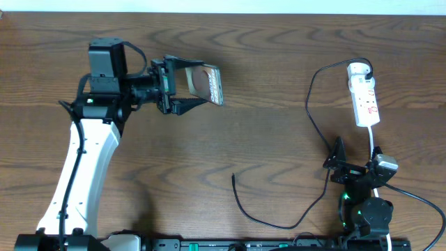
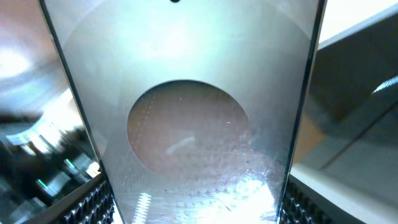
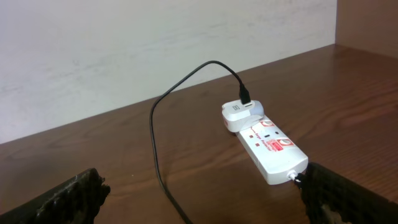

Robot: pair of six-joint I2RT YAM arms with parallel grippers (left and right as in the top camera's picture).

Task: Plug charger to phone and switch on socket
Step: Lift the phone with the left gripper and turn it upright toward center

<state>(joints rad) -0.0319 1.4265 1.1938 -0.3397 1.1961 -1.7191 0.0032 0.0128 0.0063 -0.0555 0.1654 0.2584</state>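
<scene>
Now | left gripper (image 1: 202,83) grips phone (image 1: 210,84) | charger (image 1: 309,101) trails from socket (image 1: 364,99)

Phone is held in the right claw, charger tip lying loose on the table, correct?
Not quite. The overhead view shows the phone in the left claw, not the right claw, which is open and empty. The charger tip does lie loose on the table.
</scene>
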